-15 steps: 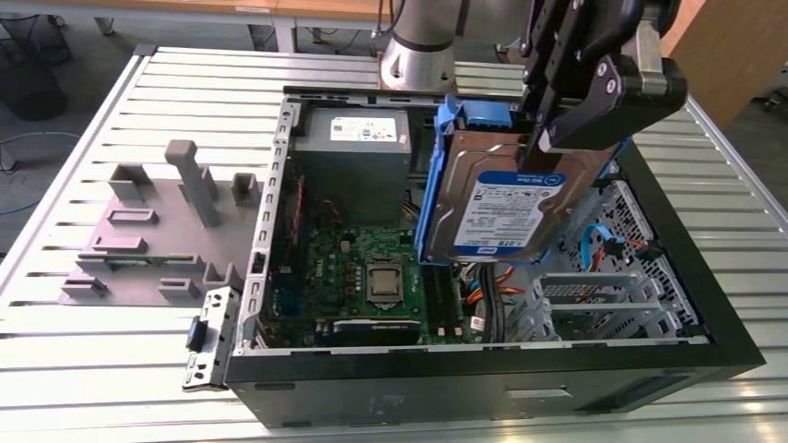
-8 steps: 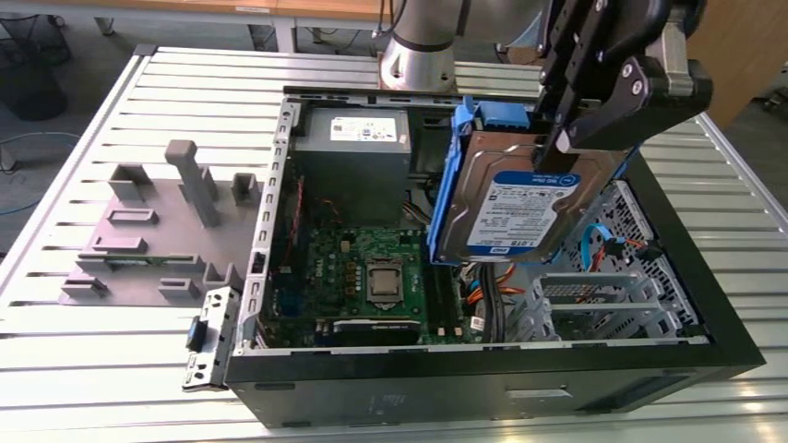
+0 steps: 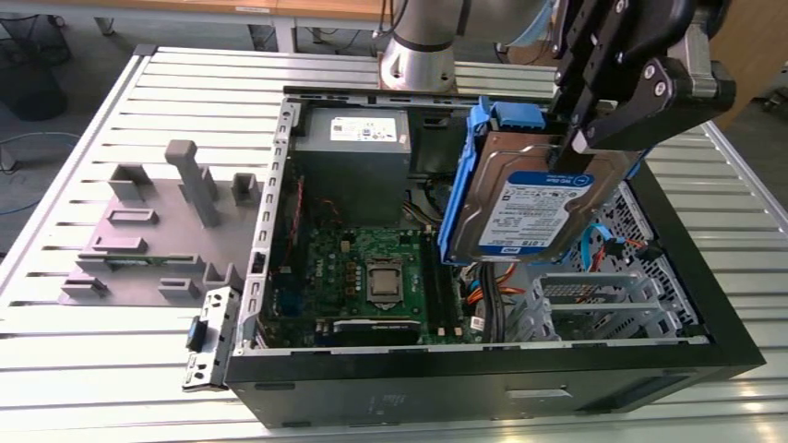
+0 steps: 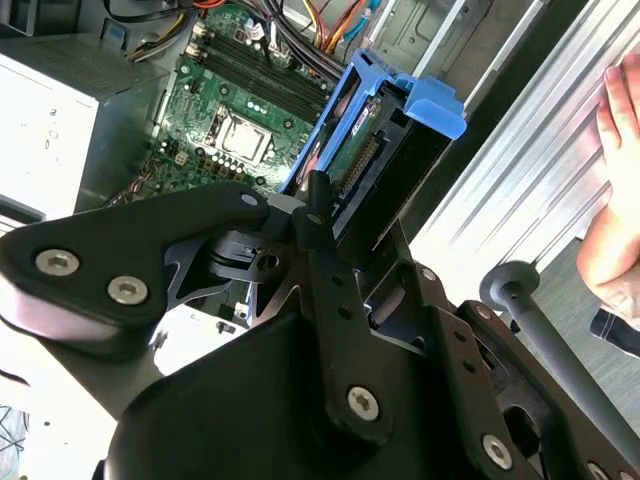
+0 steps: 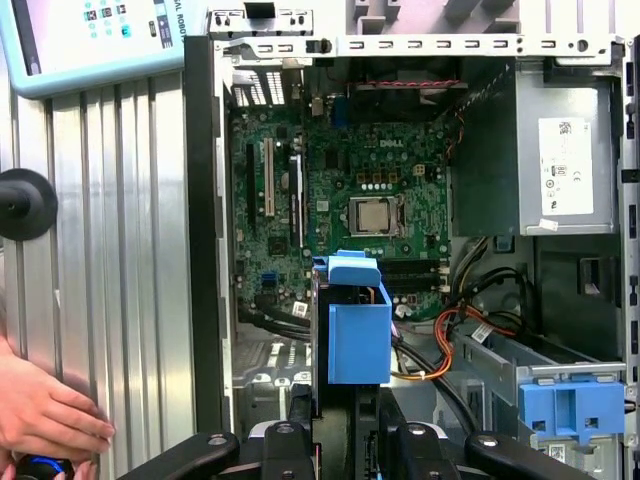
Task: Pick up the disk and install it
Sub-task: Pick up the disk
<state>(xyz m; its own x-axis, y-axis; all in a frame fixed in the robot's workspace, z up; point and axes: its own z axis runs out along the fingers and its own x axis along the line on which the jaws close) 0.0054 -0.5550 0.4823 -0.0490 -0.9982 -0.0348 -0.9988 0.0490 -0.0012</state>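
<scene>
Now the gripper (image 3: 577, 146), fingers clamped on the disk (image 3: 527, 210), holds it tilted on edge above the open computer case (image 3: 493, 365), towards the case wall on the exterior view's right. The motherboard (image 3: 369, 268) lies below. A person's hand (image 5: 45, 415) is over the slatted table (image 3: 185, 74), outside the case.

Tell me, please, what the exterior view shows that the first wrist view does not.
Exterior view: the disk, label face out, held by the tool over the open case, plus a grey fixture beside it. First wrist view: a person's hand and a blue latch in the drive cage. Both: the disk's blue carrier, the motherboard and the grey power supply.
</scene>
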